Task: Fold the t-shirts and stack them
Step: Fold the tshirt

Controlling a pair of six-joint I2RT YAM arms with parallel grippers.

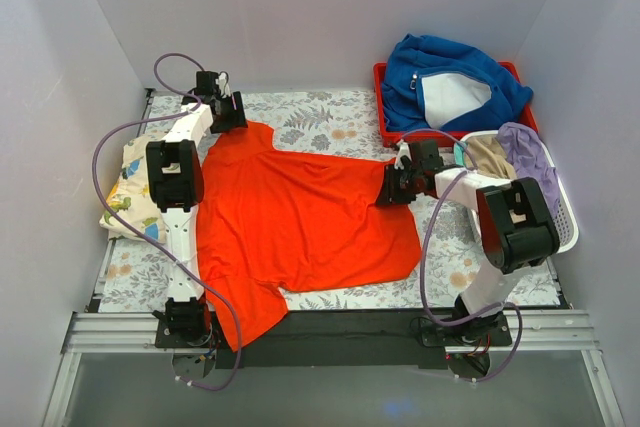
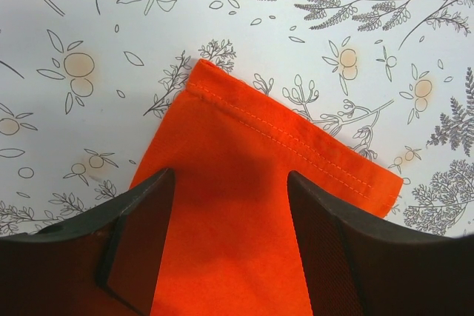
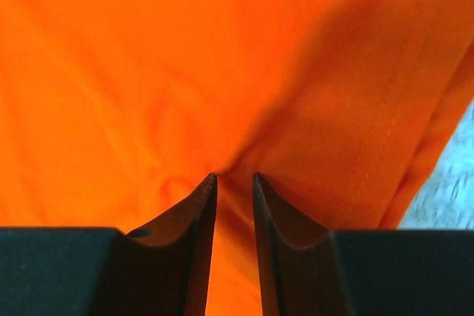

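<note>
The orange-red t-shirt [image 1: 300, 217] lies spread on the floral table cover, one sleeve hanging over the near edge. My left gripper [image 1: 228, 112] is open over the far-left sleeve [image 2: 244, 183], whose stitched hem lies flat between the fingers [image 2: 141, 234]. My right gripper [image 1: 392, 187] is at the shirt's right edge, its jaws slightly open over the orange cloth [image 3: 235, 177]. The cream dinosaur-print t-shirt [image 1: 128, 187] lies bunched at the left edge of the table, partly behind the left arm.
A red bin [image 1: 382, 97] at the back right holds a thick blue garment [image 1: 450, 82] with white lining. A white basket [image 1: 565, 222] at the right holds beige and lilac clothes. Grey walls enclose the table.
</note>
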